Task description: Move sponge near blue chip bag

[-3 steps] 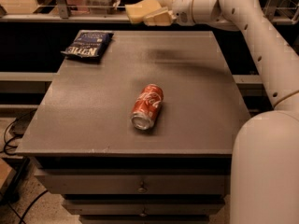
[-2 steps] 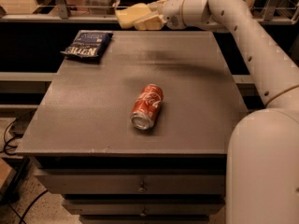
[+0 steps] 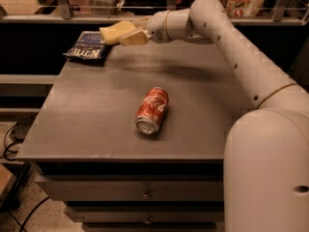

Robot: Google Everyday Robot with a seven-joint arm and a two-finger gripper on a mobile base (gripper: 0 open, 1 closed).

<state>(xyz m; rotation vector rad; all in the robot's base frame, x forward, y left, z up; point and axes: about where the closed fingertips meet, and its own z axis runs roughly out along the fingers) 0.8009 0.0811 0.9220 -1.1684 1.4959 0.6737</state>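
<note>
Jaws starting to open on the sponge (image 3: 114,32), we should lower the gripper (image 3: 127,35) hovering beside the blue chip bag (image 3: 88,47) straight onto the bench (image 3: 91,115).

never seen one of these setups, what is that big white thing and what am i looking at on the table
The big white thing is a robot arm. This moment is shown from one camera, looking down across a grey table with drawers below; where the camera is mounted is not known. At the arm's end is the gripper, a two-finger clamp, up over the far left of the table. It is starting to open on a pale yellow sponge, held off the surface right beside the blue chip bag, which lies flat in the far-left corner. A red Coca-Cola can lies on its side near the middle, with nothing touching it.
</note>
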